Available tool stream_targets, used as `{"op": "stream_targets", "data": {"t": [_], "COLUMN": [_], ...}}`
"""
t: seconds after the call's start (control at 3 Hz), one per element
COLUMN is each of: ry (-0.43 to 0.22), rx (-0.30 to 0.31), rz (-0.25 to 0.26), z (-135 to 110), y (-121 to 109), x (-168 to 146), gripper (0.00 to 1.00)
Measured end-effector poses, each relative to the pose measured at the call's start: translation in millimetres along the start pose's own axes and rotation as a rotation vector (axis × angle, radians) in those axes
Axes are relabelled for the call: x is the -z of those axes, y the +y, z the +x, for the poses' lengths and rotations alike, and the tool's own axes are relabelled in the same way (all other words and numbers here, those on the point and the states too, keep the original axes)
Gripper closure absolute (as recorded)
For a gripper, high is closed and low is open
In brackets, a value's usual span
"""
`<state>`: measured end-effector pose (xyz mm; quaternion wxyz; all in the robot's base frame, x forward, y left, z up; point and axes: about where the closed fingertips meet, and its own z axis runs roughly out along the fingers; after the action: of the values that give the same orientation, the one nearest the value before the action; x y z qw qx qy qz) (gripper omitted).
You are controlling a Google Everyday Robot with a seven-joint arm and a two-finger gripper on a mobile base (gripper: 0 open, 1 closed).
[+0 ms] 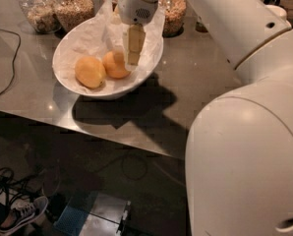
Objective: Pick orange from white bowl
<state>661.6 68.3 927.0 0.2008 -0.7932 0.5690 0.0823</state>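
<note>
The white bowl (pixel 70 48), wide and lined with crumpled white paper, stands on the grey table. Two round fruits lie in it side by side. The orange (pixel 113 65) is the deeper-coloured one on the right. The paler, yellower fruit (pixel 90 72) lies to its left. My gripper (pixel 132 58) hangs down from the white arm into the bowl, right at the orange's right side and partly in front of it. Whether it touches the orange I cannot tell.
Glass jars of grains (pixel 73 8) stand behind the bowl at the table's back. A black cable (pixel 9 68) runs over the table's left side. The table's front edge (pixel 112 134) lies near. My white arm (pixel 245 122) fills the right. Cables and a shoe (pixel 18 215) are on the floor.
</note>
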Motion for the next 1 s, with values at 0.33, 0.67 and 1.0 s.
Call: {"op": "stream_targets", "data": {"t": [0.33, 0.67, 1.0], "ry": [-0.027, -0.041, -0.022], "rx": [0.035, 0.092, 0.090], "rz": [-0.023, -0.044, -0.076], "z": [-9.7, -23.5, -15.4], "y": [-7.0, -16.7, -16.3], "x": [-20.2, -37.0, -49.0], "gripper": [0.10, 0.15, 0.03]}}
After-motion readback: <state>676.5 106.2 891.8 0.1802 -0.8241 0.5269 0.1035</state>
